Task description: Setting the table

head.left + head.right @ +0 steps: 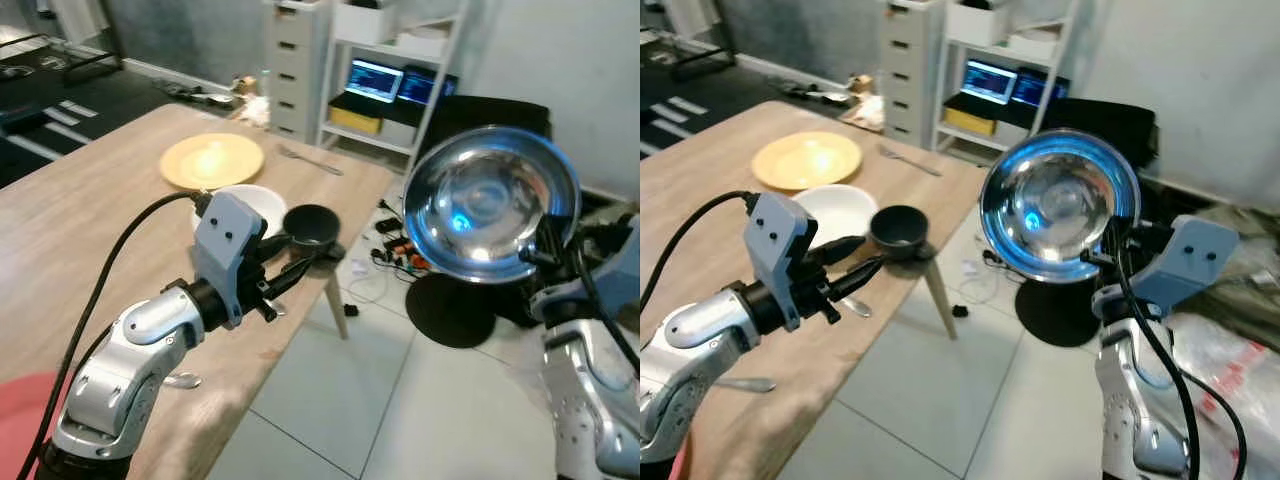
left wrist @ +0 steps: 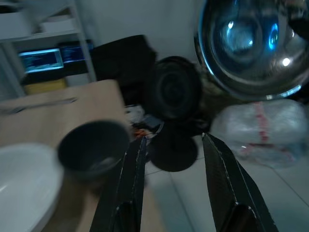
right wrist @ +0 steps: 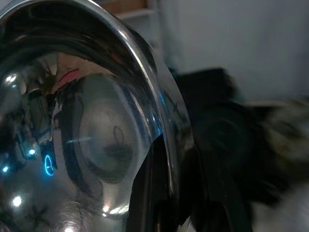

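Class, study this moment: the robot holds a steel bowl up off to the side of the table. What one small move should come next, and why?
Probably swing the right gripper leftward over the wooden table. Its jaws pinch the rim of the steel bowl, which hangs tilted above the tiled floor, not the tabletop. The left gripper hovers open near the small black bowl, holding nothing.

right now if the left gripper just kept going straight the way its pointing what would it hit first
Probably the small black bowl near the table edge. The left gripper is open and aims just to the bowl's side, so one finger would likely clip it. Depth is unclear; it could slip past toward the floor.
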You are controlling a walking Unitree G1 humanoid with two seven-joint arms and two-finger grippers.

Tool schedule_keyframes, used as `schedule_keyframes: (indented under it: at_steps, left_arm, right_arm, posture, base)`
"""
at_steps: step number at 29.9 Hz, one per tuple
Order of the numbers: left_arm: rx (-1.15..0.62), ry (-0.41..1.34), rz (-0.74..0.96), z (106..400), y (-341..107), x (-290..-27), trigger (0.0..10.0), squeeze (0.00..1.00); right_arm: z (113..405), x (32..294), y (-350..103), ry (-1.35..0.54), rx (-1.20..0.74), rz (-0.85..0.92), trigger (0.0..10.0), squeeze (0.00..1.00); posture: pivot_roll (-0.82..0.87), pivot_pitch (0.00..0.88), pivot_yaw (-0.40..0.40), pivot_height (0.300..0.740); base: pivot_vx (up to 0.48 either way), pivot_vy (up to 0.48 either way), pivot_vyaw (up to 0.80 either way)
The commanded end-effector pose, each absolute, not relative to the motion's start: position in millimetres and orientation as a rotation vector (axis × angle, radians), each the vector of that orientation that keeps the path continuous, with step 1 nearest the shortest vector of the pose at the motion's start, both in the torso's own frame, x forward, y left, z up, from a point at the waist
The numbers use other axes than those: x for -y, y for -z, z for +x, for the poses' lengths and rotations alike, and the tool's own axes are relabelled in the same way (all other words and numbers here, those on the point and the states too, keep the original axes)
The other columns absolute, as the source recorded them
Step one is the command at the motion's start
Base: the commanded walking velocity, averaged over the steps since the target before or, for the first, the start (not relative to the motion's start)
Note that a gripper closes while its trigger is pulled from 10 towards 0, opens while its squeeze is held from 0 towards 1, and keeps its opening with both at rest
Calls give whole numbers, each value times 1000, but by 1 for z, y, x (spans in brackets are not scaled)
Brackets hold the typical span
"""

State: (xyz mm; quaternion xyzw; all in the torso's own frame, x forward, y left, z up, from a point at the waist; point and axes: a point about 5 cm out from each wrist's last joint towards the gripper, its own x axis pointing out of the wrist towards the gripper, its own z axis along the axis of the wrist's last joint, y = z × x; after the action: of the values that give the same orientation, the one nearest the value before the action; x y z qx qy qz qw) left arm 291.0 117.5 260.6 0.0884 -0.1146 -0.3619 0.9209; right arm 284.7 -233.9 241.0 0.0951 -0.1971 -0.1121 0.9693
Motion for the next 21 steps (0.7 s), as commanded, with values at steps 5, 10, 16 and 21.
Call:
schedule_keyframes:
  at_steps: [5, 10, 16, 21]
  left_arm:
    - [234, 766, 158, 290, -258, -114, 10000, 0]
    - [224, 816, 105, 287, -258, -115, 10000, 0]
    - [222, 848, 90, 286, -258, -116, 10000, 0]
    - [221, 862, 90, 287, -258, -117, 10000, 0]
  right_arm:
    - [278, 233, -242, 183, 403, 194, 10000, 0]
    - [276, 233, -235, 68, 366, 189, 10000, 0]
    - [271, 237, -230, -9, 333, 189, 10000, 0]
    - [267, 242, -221, -41, 288, 171, 10000, 0]
  posture:
    - [48, 147, 56, 740]
    - [42, 145, 57, 740]
    - [36, 143, 59, 740]
    - [30, 142, 63, 740]
  base:
    - [0, 0, -781]
    - [0, 0, -781]
    - [0, 0, -781]
    - [0, 0, -781]
